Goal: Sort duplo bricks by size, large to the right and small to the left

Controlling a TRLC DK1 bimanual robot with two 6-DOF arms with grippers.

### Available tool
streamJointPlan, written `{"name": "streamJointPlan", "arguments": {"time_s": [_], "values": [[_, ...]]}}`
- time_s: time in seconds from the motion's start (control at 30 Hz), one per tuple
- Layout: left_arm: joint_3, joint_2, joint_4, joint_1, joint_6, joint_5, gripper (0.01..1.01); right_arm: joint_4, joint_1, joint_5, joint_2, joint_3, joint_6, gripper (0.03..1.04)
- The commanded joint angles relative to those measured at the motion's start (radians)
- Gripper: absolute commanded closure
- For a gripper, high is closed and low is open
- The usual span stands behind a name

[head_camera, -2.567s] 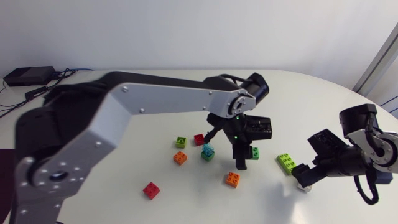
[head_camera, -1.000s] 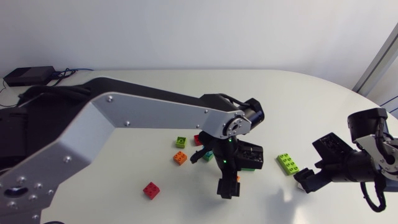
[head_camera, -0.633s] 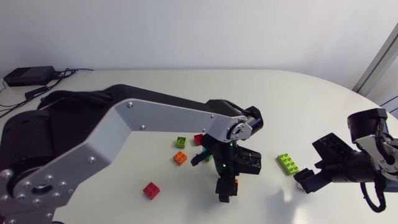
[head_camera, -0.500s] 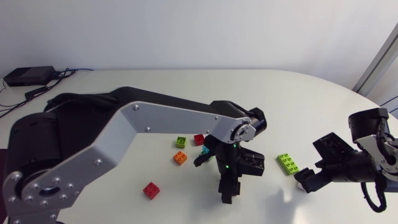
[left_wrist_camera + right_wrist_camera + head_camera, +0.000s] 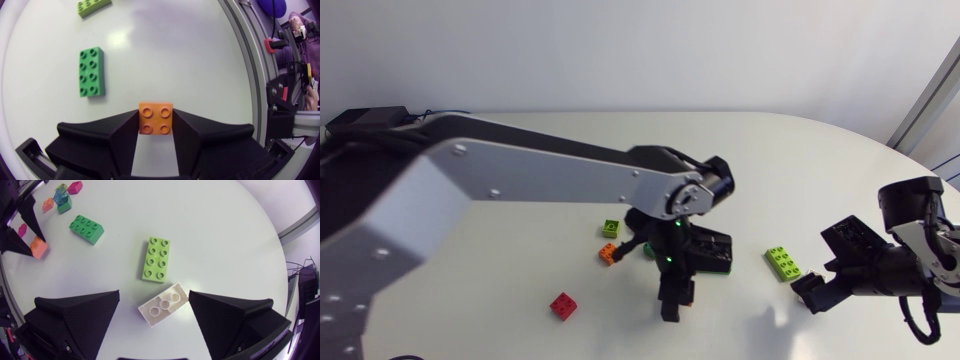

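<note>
Drawn down from centre to lower middle of the head view, the left gripper (image 5: pixel 671 300) is shown clamped on a small orange brick (image 5: pixel 155 118) of smooth plastic, square and four-studded, presumably for carriage leftward; the right gripper (image 5: pixel 154 297) is held spread over a white brick (image 5: pixel 163 304) at lower right.

The desk (image 5: pixel 820 170) is smooth, white, faintly glossy. The orange brick (image 5: pixel 155 118) is shiny plastic; the left end effector (image 5: pixel 155 129) looks matt black.

Lab: robot arm (image 5: pixel 570 175) over white table (image 5: pixel 820 160)
</note>
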Motion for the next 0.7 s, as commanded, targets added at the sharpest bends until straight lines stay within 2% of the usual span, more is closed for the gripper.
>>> {"name": "streamJointPlan", "arguments": {"time_s": [0.0, 0.27, 0.5, 0.67], "values": [[-0.104, -0.113, 0.018, 0.059, -0.005, -0.007, 0.944, -0.018, 0.041, 0.000, -0.006, 0.012, 0.022, 0.07], [-0.430, -0.253, 0.144, 0.201, 0.035, -0.015, 0.944, -0.016, 0.271, 0.059, 0.049, 0.114, 0.148, 0.07], [-0.540, -0.262, 0.204, 0.274, 0.061, -0.027, 0.943, -0.004, 0.472, 0.151, 0.212, 0.276, 0.243, 0.07], [-0.574, -0.273, 0.210, 0.323, 0.091, -0.037, 0.944, -0.012, 0.569, 0.163, 0.356, 0.422, 0.301, 0.07]]}}
